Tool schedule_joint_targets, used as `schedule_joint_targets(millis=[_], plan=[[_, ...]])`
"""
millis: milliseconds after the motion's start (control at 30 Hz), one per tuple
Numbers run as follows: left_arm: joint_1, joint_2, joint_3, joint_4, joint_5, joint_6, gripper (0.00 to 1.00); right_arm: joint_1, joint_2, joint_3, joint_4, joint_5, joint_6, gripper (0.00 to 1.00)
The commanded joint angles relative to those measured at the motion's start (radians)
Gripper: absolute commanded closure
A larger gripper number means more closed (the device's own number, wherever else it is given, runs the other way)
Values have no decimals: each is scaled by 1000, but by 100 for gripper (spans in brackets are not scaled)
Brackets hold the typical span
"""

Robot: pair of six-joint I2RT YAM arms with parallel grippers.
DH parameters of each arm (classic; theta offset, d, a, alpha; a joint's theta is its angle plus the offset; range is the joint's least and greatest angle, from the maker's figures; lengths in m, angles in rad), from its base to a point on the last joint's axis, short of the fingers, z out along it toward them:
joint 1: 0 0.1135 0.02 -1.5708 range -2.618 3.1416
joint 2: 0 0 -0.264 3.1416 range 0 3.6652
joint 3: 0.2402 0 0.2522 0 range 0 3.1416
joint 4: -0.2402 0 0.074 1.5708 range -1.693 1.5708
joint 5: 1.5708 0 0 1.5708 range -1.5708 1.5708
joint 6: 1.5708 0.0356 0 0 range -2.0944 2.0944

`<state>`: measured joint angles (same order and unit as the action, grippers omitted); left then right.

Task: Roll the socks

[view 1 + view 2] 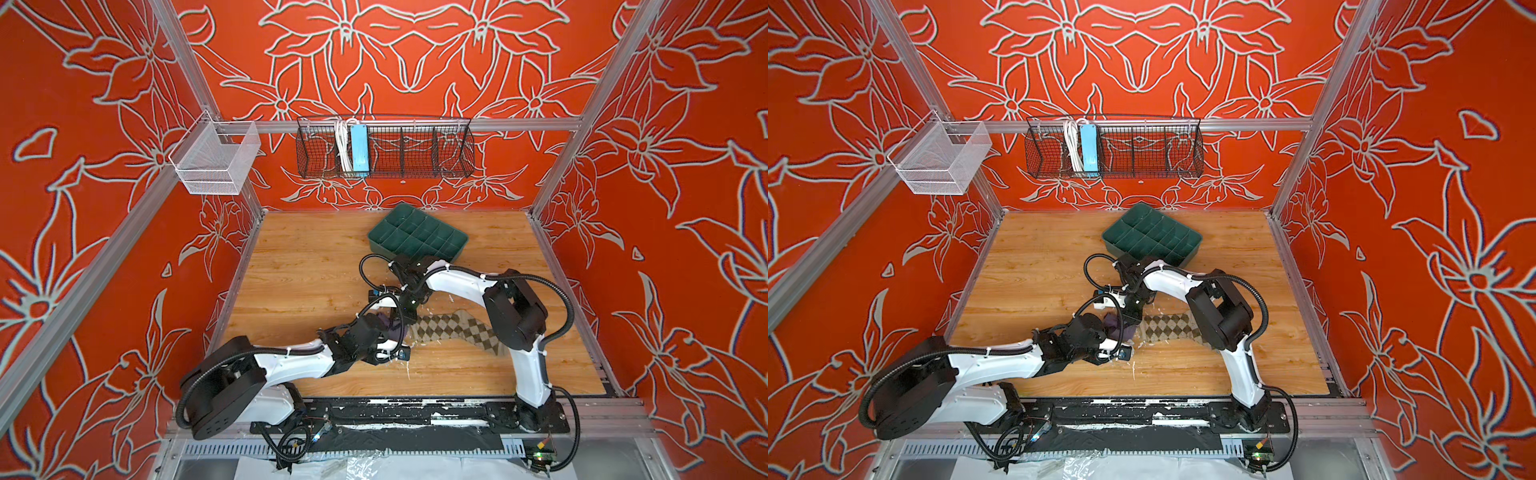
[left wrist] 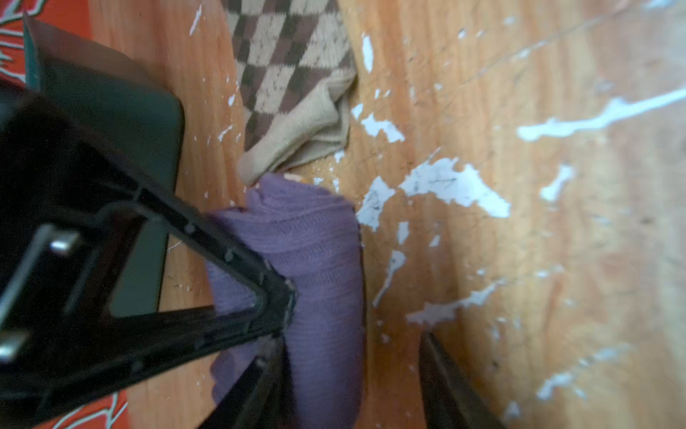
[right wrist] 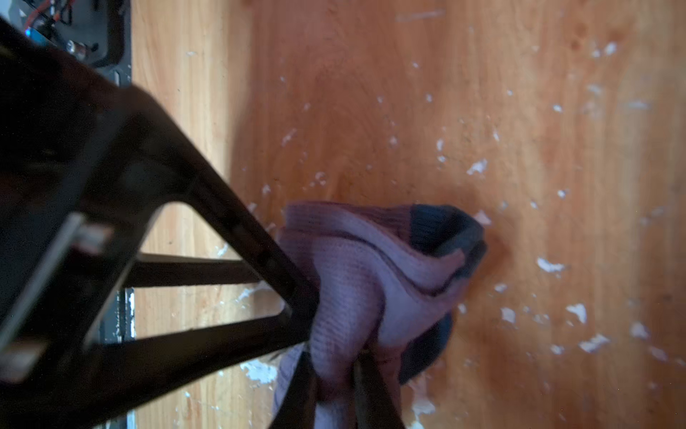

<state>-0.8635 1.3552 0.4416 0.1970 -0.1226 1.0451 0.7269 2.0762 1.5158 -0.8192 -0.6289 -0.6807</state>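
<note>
Purple sock [image 3: 356, 282] bunched between right gripper [image 3: 334, 386] and left gripper [image 2: 352, 371].

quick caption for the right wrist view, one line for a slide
Right gripper pinching the bunched purple sock, blue patch showing, above the scuffed wooden table.

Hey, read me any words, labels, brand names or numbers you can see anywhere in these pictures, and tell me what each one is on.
None can be read.
The blue power strip in the wire basket shows no legible print.
The purple sock, argyle sock and green tray carry only color or pattern, no lettering.
</note>
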Motion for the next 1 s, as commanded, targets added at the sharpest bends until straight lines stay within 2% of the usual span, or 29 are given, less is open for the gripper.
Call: schedule_joint_targets(millis=[0, 133, 167, 233, 400, 533, 567, 600, 733, 867, 967], plan=[[0, 71, 2, 59, -91, -16, 60, -3, 35, -3, -70, -67, -52, 85], [1, 101, 0, 62, -114, -24, 94, -29, -4, -12, -57, -132, -51, 85], [1, 108, 0, 57, -119, -25, 100, -37, -19, -19, -47, -143, -46, 85], [1, 123, 3, 49, -129, -26, 100, -51, -55, -43, -21, -159, -32, 84], [11, 147, 19, -14, -129, -44, 100, -113, -198, -168, 132, -207, 57, 67], [37, 147, 30, -72, -103, -63, 100, -187, -350, -286, 290, -264, 165, 59], [47, 141, 40, -101, -86, -68, 100, -208, -389, -313, 330, -278, 193, 40], [58, 134, 49, -133, -67, -76, 100, -232, -432, -344, 380, -281, 234, 3], [120, 99, 123, -323, 71, -101, 100, -339, -624, -463, 572, -261, 413, 2], [200, 88, 224, -537, 279, -115, 100, -398, -794, -528, 710, -89, 660, 2], [241, 114, 292, -641, 372, -119, 100, -402, -897, -543, 703, 74, 864, 2]])
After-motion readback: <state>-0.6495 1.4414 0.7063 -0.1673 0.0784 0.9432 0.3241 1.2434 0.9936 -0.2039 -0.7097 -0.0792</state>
